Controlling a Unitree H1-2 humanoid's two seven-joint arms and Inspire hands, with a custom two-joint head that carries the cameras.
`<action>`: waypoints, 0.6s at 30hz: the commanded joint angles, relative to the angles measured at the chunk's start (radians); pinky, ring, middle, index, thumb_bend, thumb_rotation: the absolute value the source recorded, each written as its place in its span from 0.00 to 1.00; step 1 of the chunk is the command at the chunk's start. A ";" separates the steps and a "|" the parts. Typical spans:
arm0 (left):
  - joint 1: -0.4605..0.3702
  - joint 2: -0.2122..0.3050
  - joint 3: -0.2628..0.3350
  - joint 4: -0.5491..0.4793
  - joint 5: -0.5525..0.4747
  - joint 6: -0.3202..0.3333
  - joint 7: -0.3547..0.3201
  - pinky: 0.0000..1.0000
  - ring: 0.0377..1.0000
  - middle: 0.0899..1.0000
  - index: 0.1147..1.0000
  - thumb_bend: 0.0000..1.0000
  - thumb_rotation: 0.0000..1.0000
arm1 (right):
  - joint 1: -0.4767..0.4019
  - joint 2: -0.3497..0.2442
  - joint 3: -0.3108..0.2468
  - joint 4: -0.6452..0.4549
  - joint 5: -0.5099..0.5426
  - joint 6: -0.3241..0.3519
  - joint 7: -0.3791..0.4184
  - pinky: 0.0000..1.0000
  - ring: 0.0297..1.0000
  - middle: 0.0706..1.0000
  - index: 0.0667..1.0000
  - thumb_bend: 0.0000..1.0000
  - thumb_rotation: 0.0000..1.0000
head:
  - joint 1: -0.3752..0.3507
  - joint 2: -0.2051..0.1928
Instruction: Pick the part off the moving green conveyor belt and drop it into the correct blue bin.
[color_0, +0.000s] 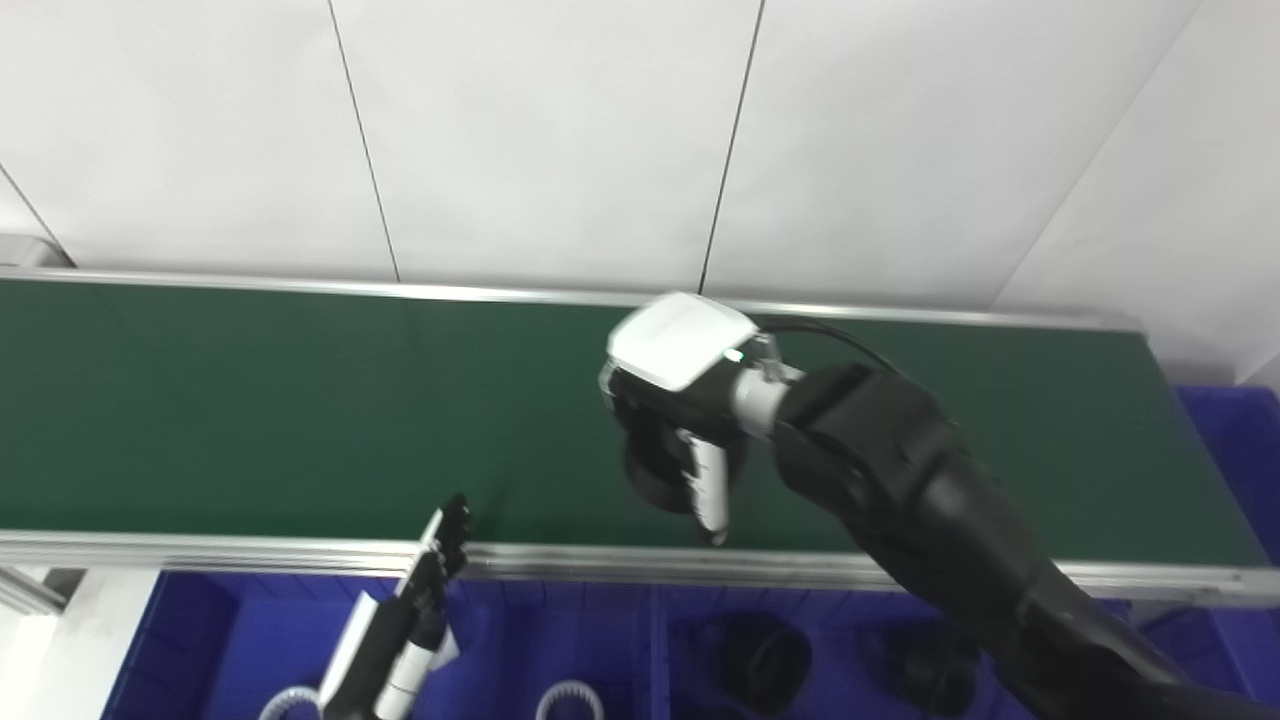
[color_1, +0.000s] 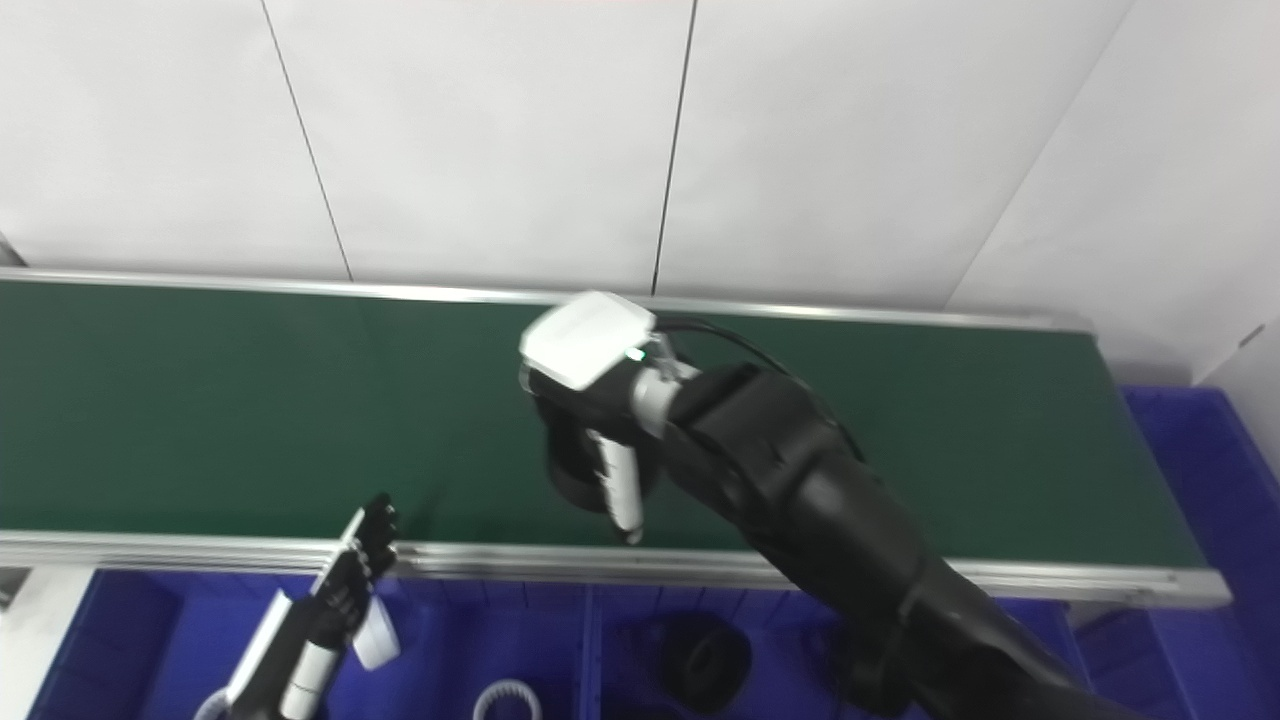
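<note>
My right hand is over the green conveyor belt, fingers clamped on a black round part. My left hand hangs over the blue bin, fingers extended and holding nothing. Aluminium rails edge the belt; white wall panels rise behind. Black and white rings lie in the bins.

The right hand covers most of the black part, so its shape is unclear. The arm hides one black part in the bin. White rings and the left hand are cut by the bottom edge.
</note>
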 joint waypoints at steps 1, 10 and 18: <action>-0.032 0.011 0.010 -0.033 -0.035 0.000 -0.022 1.00 1.00 1.00 1.00 0.84 0.96 | 0.009 -0.011 -0.035 -0.065 -0.025 -0.014 0.026 0.24 0.38 0.47 0.46 0.52 0.00 | -0.040 0.011; -0.111 0.074 0.071 -0.010 -0.119 0.055 -0.084 1.00 1.00 1.00 1.00 0.83 0.95 | 0.255 0.080 -0.182 -0.215 -0.142 -0.009 0.026 0.29 0.36 0.43 0.53 0.51 0.00 | -0.237 0.037; -0.155 0.100 0.087 0.030 -0.135 0.081 -0.123 1.00 1.00 1.00 1.00 0.85 0.96 | 0.484 0.186 -0.323 -0.268 -0.269 -0.141 0.011 0.24 0.39 0.47 0.45 0.52 0.00 | -0.258 0.032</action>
